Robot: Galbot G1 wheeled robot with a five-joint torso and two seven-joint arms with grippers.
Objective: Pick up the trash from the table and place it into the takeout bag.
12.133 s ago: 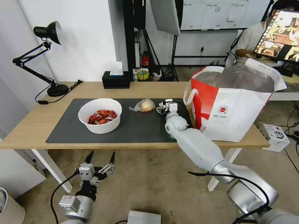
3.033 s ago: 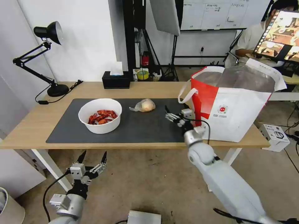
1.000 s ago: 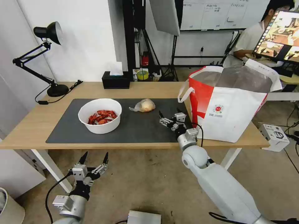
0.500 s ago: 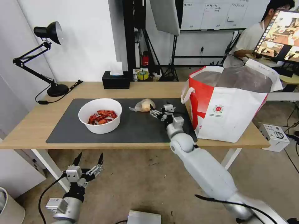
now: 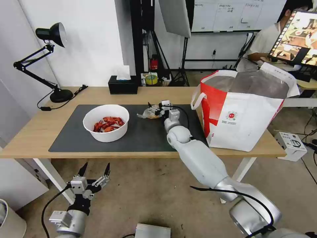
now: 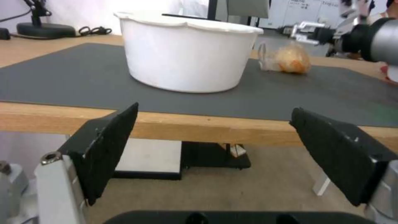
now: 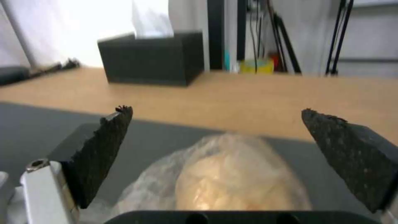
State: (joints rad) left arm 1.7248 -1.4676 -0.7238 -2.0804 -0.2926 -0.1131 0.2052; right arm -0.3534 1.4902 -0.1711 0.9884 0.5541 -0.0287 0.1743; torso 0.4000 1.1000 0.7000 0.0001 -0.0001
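Reaching over the mat (image 5: 66,138), the right gripper (image 5: 155,110) sits at the bagged lump (image 5: 150,114), fingers (image 7: 104,146) spread wide to either side of it, not touching it as far as the right wrist view shows. Lump lies on the mat's far strip, near the far edge, bare mat all round it. Bowl (image 5: 105,123) of crayfish stands toward the mat's left half, well apart from the lump; open mat between them. Takeout bag (image 5: 244,112) stands at the table's (image 5: 29,132) right end, mouth open, its near corner close to the table's front edge, near handle loop hanging toward the right arm. Tissue box (image 5: 123,85) at the table's back edge, lamp base (image 5: 61,96) at the far-left corner. Left gripper (image 5: 94,170) hangs below the front edge over the floor, fingers wide, nothing held; in the left wrist view the bowl and lump sit beyond the edge.
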